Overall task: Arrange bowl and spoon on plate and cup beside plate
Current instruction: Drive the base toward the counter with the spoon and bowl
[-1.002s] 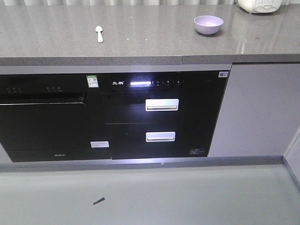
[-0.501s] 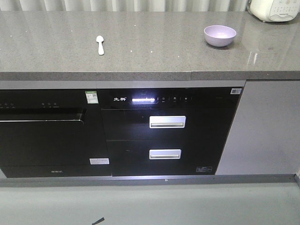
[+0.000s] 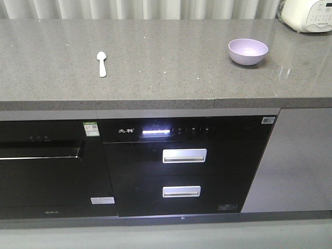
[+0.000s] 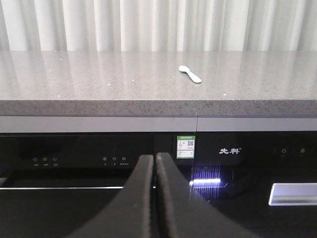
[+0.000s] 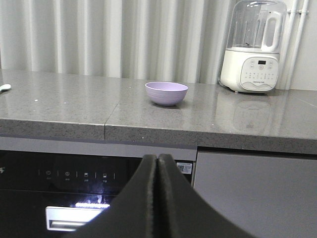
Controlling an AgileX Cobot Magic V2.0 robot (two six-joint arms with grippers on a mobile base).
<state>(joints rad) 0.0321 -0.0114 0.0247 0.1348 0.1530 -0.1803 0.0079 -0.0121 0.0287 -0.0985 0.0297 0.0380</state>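
Apart on the counter point(image 3: 166, 57) lie spoon point(image 3: 101, 63) and bowl point(image 3: 248, 51); left gripper point(image 4: 155, 161), right gripper point(image 5: 158, 161) pressed together, seemingly empty.

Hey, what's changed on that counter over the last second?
Only the view shifted: the counter, spoon and bowl sit lower and larger in the front view, as if the robot rolled closer. Spoon and bowl kept their places on the counter. Nothing was grasped; left gripper and right gripper are shut, empty.
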